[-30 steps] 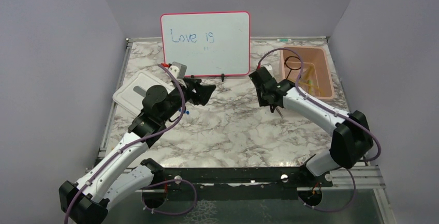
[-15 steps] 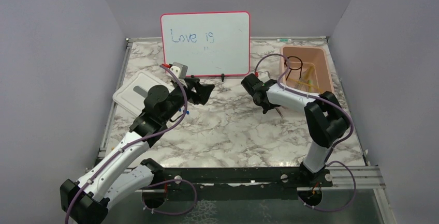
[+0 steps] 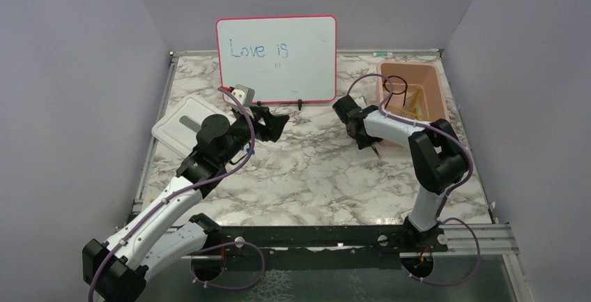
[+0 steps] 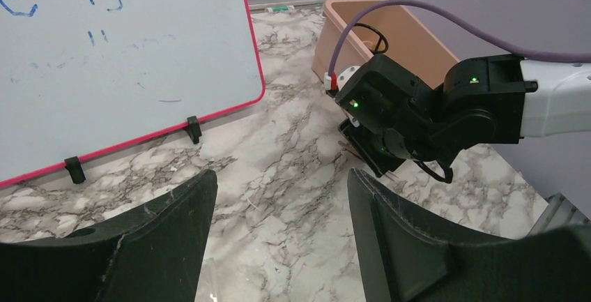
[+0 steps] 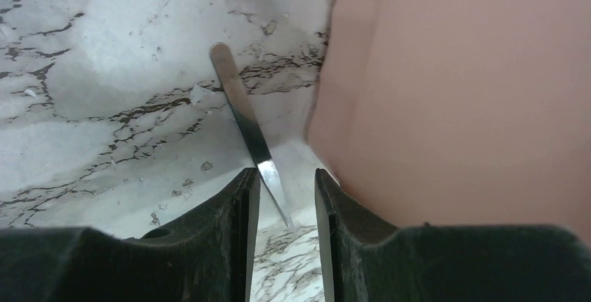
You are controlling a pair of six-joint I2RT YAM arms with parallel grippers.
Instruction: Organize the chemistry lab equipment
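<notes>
Looking at the right arm, Mia, what is new?

Well, Sam, a second back it is bent with its elbow further out and its gripper higher. Now its elbow is folded up high beside the pink bin (image 3: 438, 79). The right gripper (image 5: 286, 176) sits close to the bin's near corner.

What is between its fingers?

A thin metal strip (image 5: 244, 114). It lies on the marble table (image 3: 313, 176), just outside the bin wall. The fingers stand a little apart, one on each side of the strip. I can see table in the gap, so they do not seem to pinch it.

So is it in the bin?

No, it is outside. The black wire ring (image 3: 396, 84) is inside the bin, along with some yellowish bits too small to name.

And the left gripper (image 4: 282, 183)?

It stays where it is. Its fingers are wide open and hold nothing. It hangs well away from the bin, on the far side of the right gripper.

What does the change mean?

I think the right arm is lining up on the strip. Next it needs to squeeze, lift it over the bin wall and let go. The wall is so close that a finger may bump it.
</notes>
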